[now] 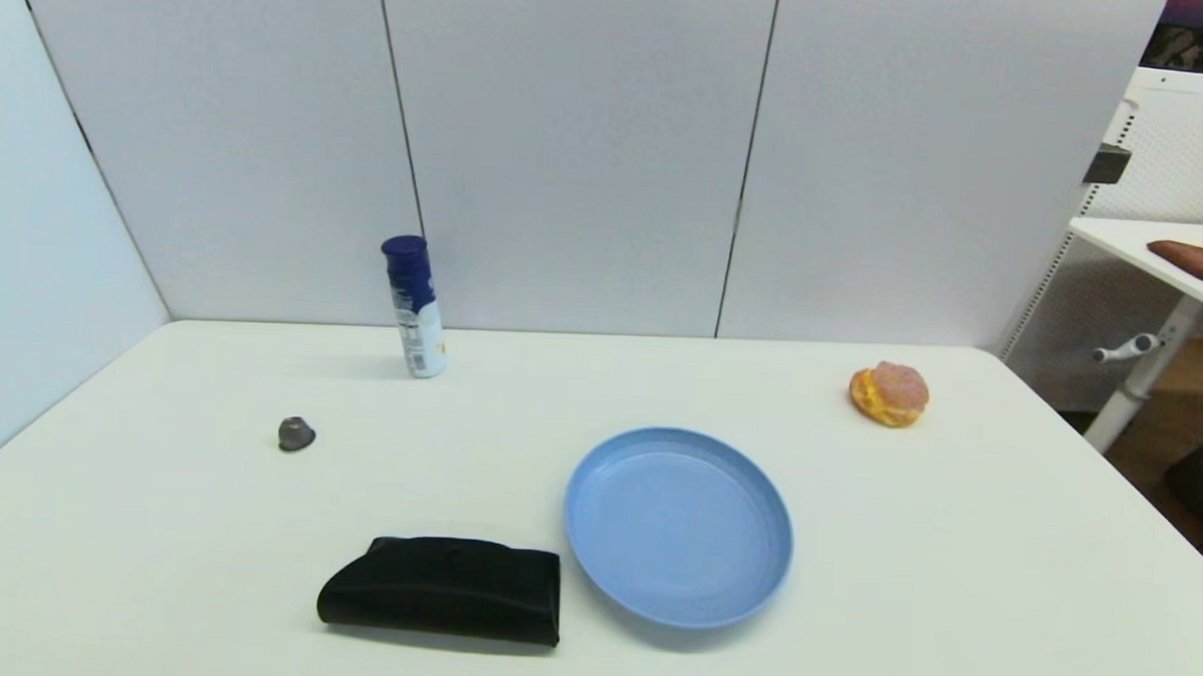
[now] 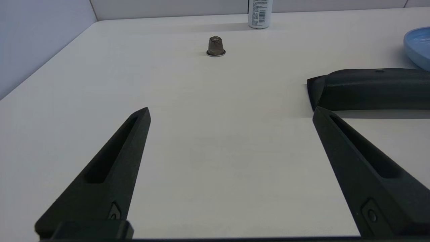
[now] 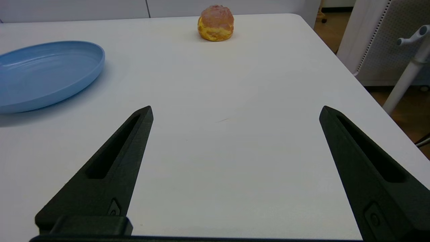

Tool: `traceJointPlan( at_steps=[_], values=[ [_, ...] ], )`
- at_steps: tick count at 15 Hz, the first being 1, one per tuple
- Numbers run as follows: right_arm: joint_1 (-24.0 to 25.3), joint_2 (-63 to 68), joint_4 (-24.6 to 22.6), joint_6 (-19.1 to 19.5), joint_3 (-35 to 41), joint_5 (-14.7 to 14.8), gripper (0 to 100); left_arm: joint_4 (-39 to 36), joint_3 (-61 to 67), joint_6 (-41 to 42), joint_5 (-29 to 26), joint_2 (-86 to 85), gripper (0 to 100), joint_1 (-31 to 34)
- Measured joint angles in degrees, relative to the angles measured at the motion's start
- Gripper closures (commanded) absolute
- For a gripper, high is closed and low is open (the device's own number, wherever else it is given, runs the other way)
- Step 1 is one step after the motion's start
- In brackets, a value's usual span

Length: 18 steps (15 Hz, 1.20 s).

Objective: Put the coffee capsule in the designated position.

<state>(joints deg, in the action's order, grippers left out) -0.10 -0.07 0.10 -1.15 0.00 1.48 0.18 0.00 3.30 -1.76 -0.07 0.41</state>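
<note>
The coffee capsule (image 1: pixel 296 434) is a small dark grey-brown dome standing rim-down on the white table (image 1: pixel 954 550), at the left. The left wrist view shows the capsule (image 2: pixel 216 46) well ahead of my left gripper (image 2: pixel 231 112), which is open and holds nothing. My right gripper (image 3: pixel 236 111) is also open and empty, low over bare table on the right side. Neither arm shows in the head view. The designated position carries no mark that I can see on the tabletop.
A blue plate (image 1: pixel 679 526) lies at centre front, with a black folded pouch (image 1: pixel 445 588) to its left. A blue-and-white bottle (image 1: pixel 412 306) stands at the back left. A pink-and-yellow bun (image 1: pixel 890 393) sits back right. A side desk (image 1: pixel 1165 258) stands beyond the table's right edge.
</note>
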Motion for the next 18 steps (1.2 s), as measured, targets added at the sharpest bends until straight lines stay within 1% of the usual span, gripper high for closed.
traceJointPlan(
  at_steps=[6, 8, 10, 14, 18],
  values=[
    [0.02, 0.00, 0.00, 0.00, 0.00, 0.01, 0, 0.00, 0.00, -0.04, 0.11, 0.00, 0, 0.00],
    [0.02, 0.00, 0.00, 0.00, 0.00, 0.01, 0, 0.00, 0.00, -2.05, 1.55, 0.07, 0, 0.00],
    [0.02, 0.00, 0.00, 0.00, 0.00, 0.00, 0, 0.04, -0.66, -2.62, 1.71, 1.85, 0, 0.00],
    [0.02, 0.00, 0.00, 0.00, 0.00, 0.00, 0, -0.26, -10.25, -2.86, 1.80, 15.90, 0, 0.00],
    [0.00, 0.00, -0.02, 0.00, 0.00, 0.01, 0, -0.45, -26.28, -2.71, 1.73, 37.56, 0, -0.06]
  ],
)
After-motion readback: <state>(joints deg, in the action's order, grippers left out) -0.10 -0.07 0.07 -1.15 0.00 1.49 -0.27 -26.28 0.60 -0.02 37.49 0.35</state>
